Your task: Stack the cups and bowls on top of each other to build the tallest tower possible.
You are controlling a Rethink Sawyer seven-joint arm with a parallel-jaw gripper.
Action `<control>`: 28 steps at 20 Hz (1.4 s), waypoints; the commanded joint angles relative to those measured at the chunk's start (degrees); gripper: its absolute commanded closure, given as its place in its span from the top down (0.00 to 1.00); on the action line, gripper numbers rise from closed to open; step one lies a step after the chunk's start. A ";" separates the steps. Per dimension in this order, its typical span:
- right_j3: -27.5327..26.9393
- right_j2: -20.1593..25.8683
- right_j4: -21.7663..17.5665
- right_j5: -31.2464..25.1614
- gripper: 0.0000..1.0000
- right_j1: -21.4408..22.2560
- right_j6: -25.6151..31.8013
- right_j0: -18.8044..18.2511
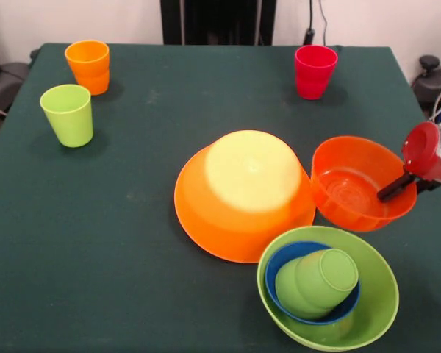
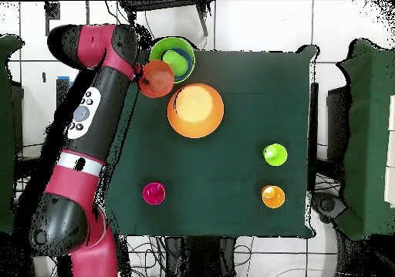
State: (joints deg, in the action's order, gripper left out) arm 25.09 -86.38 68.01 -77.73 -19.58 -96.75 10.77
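Note:
A very large orange bowl (image 1: pixel 244 193) (image 2: pixel 196 110) lies upside down mid-table. Beside it a small red-orange bowl (image 1: pixel 353 193) (image 2: pixel 158 79) is upright. My gripper (image 1: pixel 398 187) reaches in over that bowl's right rim from the table's right edge; the bowl is held up off the cloth. In front, a light green bowl (image 1: pixel 375 309) (image 2: pixel 185 67) holds a small blue bowl (image 1: pixel 279 265), with a green cup (image 1: pixel 317 282) lying tilted inside it. An orange cup (image 1: pixel 87 65) (image 2: pixel 272 197), a lime green cup (image 1: pixel 67 114) (image 2: pixel 275 154) and a red-pink cup (image 1: pixel 314 70) (image 2: pixel 153 193) stand apart, upright.
Dark green cloth covers the table (image 1: pixel 132 243). The red and black arm (image 2: pixel 100 112) runs along the table's side in the overhead view, ending at the red-orange bowl. The three bowls crowd one corner; the loose cups stand toward the opposite edge.

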 commanded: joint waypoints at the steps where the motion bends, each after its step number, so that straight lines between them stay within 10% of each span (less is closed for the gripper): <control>1: 7.79 11.07 -6.77 3.50 0.00 -0.59 -7.65 1.46; 5: 5.29 9.99 -8.36 11.78 0.00 -1.02 -7.62 0.31; 12: -3.81 6.29 -7.93 9.38 0.00 -1.18 -6.20 -4.32; 28: -19.29 -9.92 6.67 0.66 0.00 -2.35 -11.07 -12.75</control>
State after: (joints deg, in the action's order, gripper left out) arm 13.13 -92.22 71.57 -70.83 -19.66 -97.26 -1.64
